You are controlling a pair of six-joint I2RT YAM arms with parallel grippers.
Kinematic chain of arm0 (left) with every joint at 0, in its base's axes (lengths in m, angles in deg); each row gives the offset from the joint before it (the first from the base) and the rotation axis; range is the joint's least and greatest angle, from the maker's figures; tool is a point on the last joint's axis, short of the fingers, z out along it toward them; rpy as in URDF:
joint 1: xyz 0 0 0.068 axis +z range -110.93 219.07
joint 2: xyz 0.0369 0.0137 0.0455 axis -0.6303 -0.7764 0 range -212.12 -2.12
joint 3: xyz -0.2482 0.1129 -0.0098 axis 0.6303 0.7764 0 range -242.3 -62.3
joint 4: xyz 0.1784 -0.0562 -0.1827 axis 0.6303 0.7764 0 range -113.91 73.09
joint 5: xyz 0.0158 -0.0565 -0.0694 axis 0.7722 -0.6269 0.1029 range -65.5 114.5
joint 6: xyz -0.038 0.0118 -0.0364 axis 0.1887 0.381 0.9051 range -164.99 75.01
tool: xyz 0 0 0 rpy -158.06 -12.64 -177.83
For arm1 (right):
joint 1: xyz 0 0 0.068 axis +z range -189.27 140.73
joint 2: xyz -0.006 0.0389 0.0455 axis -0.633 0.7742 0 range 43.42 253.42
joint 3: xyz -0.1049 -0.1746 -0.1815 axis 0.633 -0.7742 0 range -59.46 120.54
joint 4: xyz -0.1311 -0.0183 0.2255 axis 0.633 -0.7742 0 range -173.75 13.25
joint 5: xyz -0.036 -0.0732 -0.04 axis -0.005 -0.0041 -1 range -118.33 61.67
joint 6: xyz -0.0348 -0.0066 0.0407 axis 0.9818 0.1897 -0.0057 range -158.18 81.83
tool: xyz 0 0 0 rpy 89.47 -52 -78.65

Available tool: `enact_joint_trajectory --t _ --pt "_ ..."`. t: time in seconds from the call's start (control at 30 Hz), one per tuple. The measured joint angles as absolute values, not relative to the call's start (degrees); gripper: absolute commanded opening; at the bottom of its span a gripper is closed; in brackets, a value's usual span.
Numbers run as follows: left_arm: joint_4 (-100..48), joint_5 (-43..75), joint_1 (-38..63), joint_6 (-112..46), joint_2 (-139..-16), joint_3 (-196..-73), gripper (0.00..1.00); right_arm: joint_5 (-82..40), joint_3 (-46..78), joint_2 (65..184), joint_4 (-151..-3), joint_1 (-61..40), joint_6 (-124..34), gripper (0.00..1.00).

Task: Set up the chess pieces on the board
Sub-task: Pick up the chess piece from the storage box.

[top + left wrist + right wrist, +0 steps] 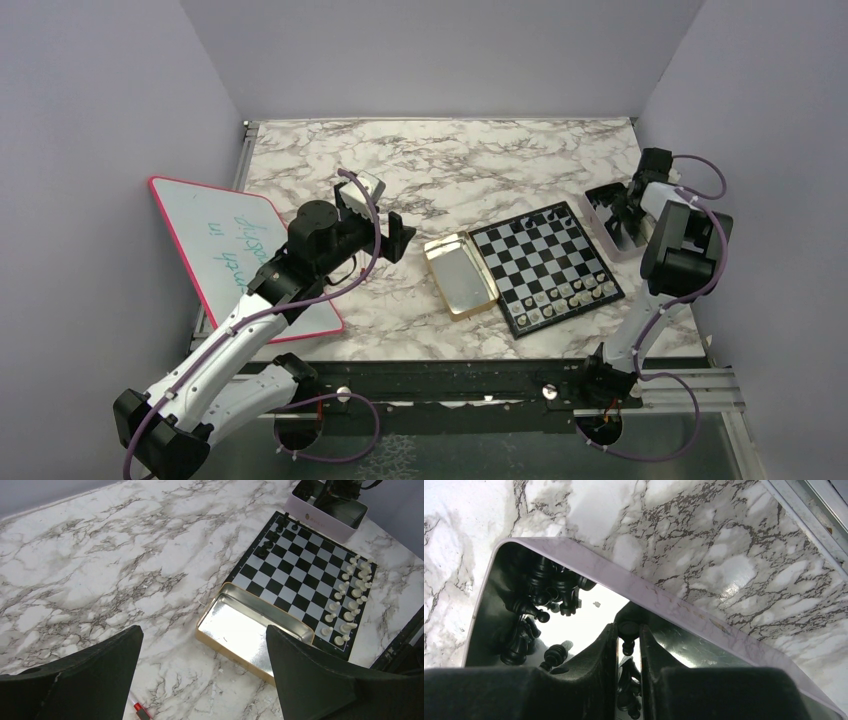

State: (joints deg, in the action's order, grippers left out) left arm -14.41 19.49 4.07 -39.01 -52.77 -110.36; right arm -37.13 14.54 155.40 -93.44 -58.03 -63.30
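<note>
We record the board [545, 262] beside a gold tin [458, 275], pale chess pieces [575, 292] ranked along its near edge, the left gripper [400, 235] spread wide above the marble, and the right gripper [628, 636] inside a pale box [649, 592] pinching one black piece [628, 628], its base hidden between the fingers, the other black pieces [536, 595] a shadowed heap we cannot count.

Pale lilac walls [440, 50] on three sides, grey-veined white marble tabletop [450, 150], black rail [450, 380] at near edge
</note>
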Motion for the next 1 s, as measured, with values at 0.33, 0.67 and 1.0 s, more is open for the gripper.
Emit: enact_joint_trajectory --t 0.33,0.67,1.0 --pt "-14.80 19.90 4.07 -38.96 -52.49 -109.61 0.90 -36.76 14.52 147.91 -96.42 -58.03 -65.16 0.14" --pt "-16.11 20.97 4.07 -37.04 -52.29 -109.39 0.82 -29.30 12.75 137.85 -96.00 -57.97 -68.68 0.13" --pt "-17.36 19.66 4.04 -28.36 -55.24 -112.58 0.72 -19.49 4.07 127.89 -92.31 -53.90 -76.28 0.13"
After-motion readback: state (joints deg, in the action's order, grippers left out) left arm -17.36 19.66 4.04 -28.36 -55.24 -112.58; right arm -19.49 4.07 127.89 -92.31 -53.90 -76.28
